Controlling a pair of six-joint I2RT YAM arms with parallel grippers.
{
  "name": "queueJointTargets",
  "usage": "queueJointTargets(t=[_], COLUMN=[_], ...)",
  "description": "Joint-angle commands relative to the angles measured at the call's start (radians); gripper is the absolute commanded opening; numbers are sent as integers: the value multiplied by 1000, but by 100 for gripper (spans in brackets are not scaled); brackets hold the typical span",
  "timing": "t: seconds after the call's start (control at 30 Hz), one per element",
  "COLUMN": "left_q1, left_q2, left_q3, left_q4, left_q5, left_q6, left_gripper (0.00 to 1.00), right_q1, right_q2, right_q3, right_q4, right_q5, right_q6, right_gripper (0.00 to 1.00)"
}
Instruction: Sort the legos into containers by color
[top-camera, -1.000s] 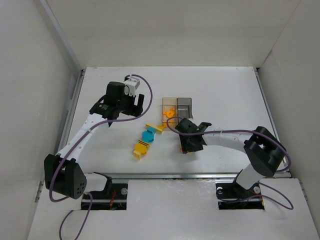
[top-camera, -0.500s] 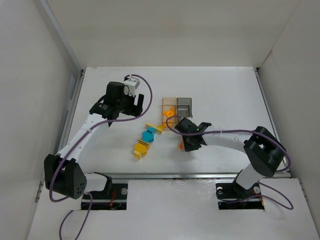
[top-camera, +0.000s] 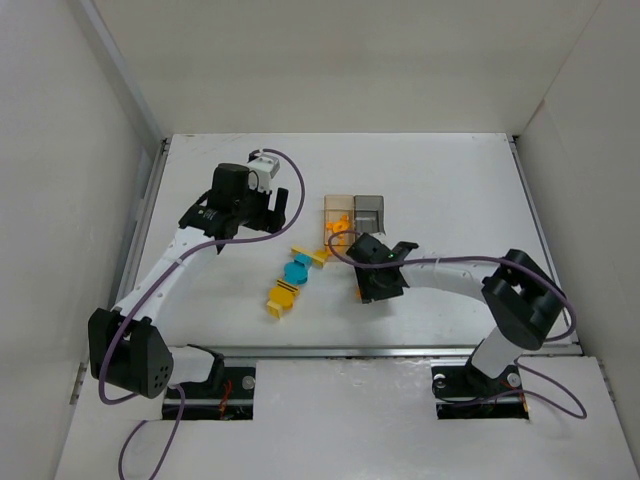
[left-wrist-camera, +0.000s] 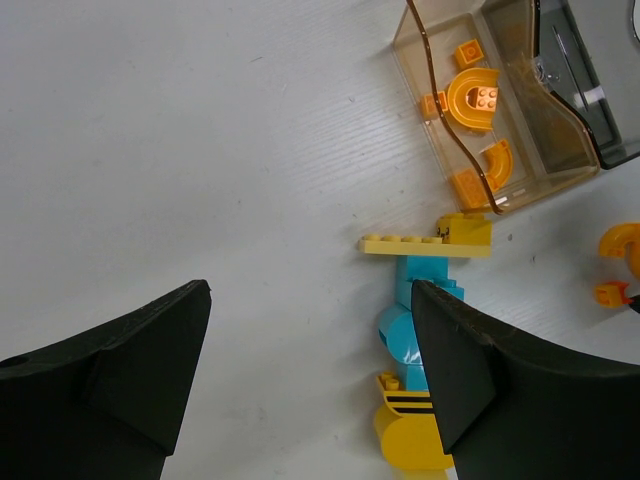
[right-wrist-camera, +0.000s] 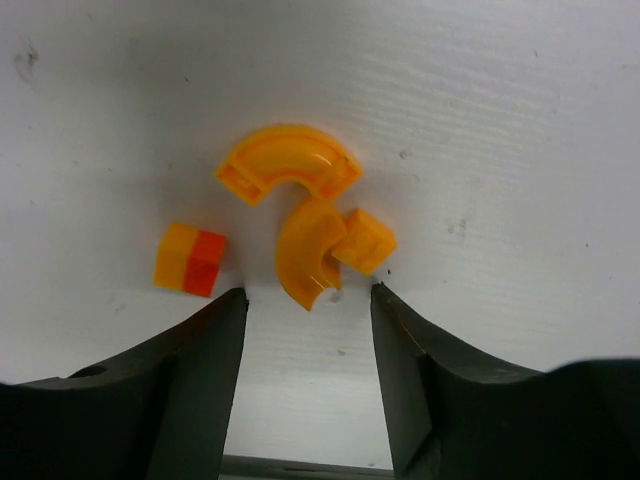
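Observation:
The amber box (top-camera: 340, 218) and the grey box (top-camera: 370, 212) stand joined mid-table. In the left wrist view the amber box (left-wrist-camera: 480, 110) holds several orange pieces, next to the grey box (left-wrist-camera: 590, 90). A yellow plate (left-wrist-camera: 425, 243), a teal piece (left-wrist-camera: 420, 320) and a striped yellow piece (left-wrist-camera: 415, 440) lie in a row. My left gripper (left-wrist-camera: 310, 290) is open above bare table, left of the teal piece. My right gripper (right-wrist-camera: 308, 293) is open just short of an orange curved piece (right-wrist-camera: 308, 250), an orange cube (right-wrist-camera: 365, 240), an orange arch (right-wrist-camera: 288, 160) and an orange block (right-wrist-camera: 190, 260).
White walls enclose the table on the left, back and right. A metal rail (top-camera: 400, 350) runs along the near edge. The row of yellow and teal pieces (top-camera: 296, 270) lies between the two arms. The left arm's purple cable (top-camera: 290, 180) loops toward the boxes.
My right gripper has moved slightly left and now covers the loose orange pieces in the top view. The left arm has not moved.

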Motion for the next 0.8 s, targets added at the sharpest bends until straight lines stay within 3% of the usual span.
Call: queueJointTargets(t=[0.0,0.17,0.43,0.57,0.6,0.77], left_q1=[8,8,8,8,8,8], left_q2=[-42,-42,-42,-33,-33,-33], left_q3=[-1,8,8,8,19,19], left_q4=[27,27,27,27,27,18], left_q5=[7,7,7,7,7,7], left_q6=[-12,-12,-12,-12,-12,-12], left_gripper=[78,78,78,78,78,78], right_q1=[9,9,9,9,9,9], right_q2=[76,90,100,140,149,122], right_q3=[52,52,52,63,63,50], right_q4=[-4,20,51,51,51,51], right_q5=[50,38,29,38,38,38], right_q6=[-25,-35,-44,-64,-73,-64], right_gripper=[58,45,43,31,23,9])
